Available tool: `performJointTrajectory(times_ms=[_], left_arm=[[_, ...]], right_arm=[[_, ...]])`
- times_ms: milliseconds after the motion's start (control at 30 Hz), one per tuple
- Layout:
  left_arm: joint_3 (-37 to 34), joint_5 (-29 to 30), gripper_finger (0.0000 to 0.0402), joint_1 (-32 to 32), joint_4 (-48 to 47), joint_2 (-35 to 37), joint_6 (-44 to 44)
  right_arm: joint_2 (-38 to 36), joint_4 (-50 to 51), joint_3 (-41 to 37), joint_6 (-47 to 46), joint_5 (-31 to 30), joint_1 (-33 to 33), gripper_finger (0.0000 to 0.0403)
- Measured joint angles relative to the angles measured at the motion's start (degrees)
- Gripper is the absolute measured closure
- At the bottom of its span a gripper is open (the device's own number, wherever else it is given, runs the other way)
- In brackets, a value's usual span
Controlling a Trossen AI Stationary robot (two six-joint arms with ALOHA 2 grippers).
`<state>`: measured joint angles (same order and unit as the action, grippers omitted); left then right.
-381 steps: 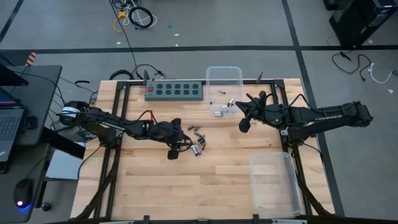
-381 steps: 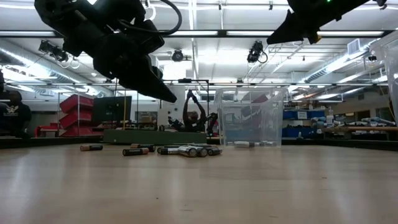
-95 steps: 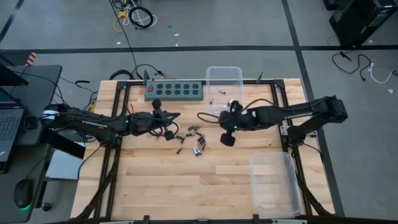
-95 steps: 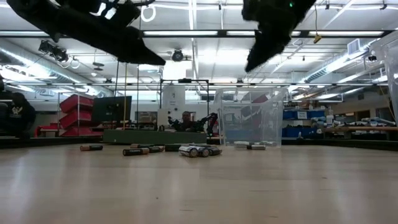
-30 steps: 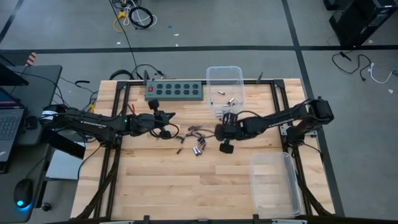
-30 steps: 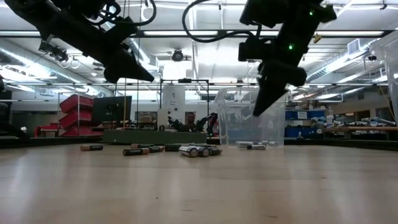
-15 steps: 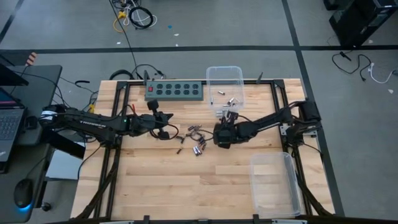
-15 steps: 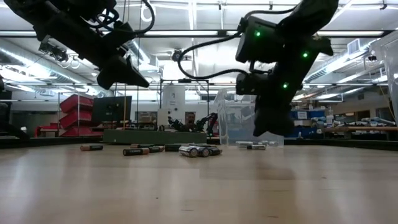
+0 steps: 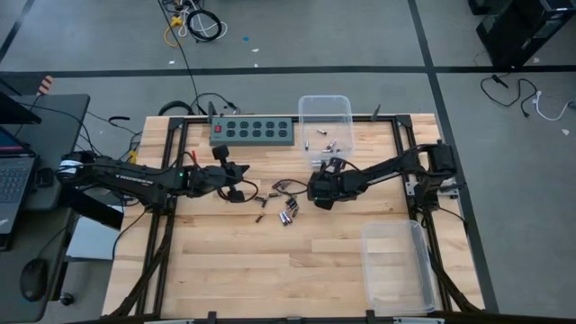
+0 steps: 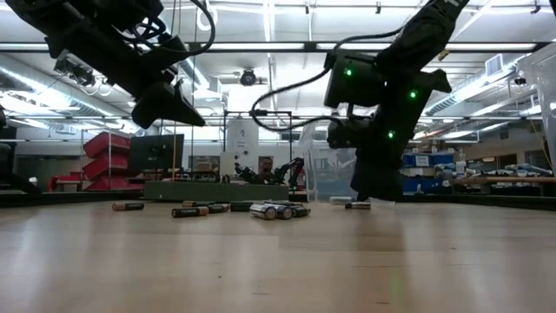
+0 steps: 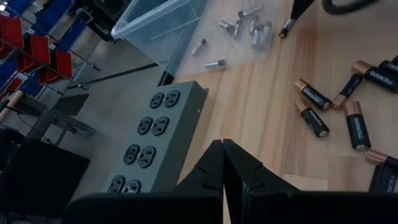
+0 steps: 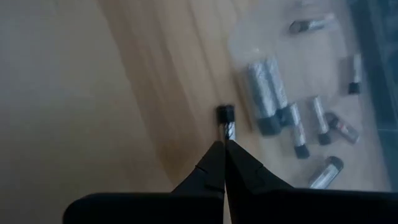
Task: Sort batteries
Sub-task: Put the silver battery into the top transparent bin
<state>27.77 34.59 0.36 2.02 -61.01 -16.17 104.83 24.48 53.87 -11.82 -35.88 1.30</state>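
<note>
Dark, copper-tipped batteries lie loose on the wood mid-table, and show in the low view and the left wrist view. Silvery batteries lie in a clear bin at the far edge. My right gripper is shut, its tips low at the table top, right behind one small dark battery. My left gripper is shut and hovers above the table, left of the loose batteries. My right gripper points slanting down with its shut fingertips at the near end of the small dark battery, which lies flat on the table in line with the fingers. I cannot tell whether the tips touch it.
A green power strip lies along the far edge, left of the clear bin. A second clear bin stands at the near right corner. Bare wood fills the near half of the table. Cables trail from both arms.
My right gripper has come down from well above the table to the table top, shifting a little toward the left edge and the loose batteries, still shut. A small dark battery now lies on the wood in front of the far bin, where there was none before.
</note>
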Motion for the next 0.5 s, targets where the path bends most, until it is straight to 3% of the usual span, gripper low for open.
performJointTrajectory(times_ms=[333, 500], left_arm=[[0.0, 0.0, 0.0402, 0.0, -0.3, 0.0, 0.5], [0.0, 0.0, 0.0402, 0.0, -0.3, 0.0, 1.5]], right_arm=[[1.7, -0.6, 0.0, -0.6, -0.3, -0.6, 0.0403], [2.0, -0.6, 0.0, -2.1, -6.5, -1.8, 0.0403]])
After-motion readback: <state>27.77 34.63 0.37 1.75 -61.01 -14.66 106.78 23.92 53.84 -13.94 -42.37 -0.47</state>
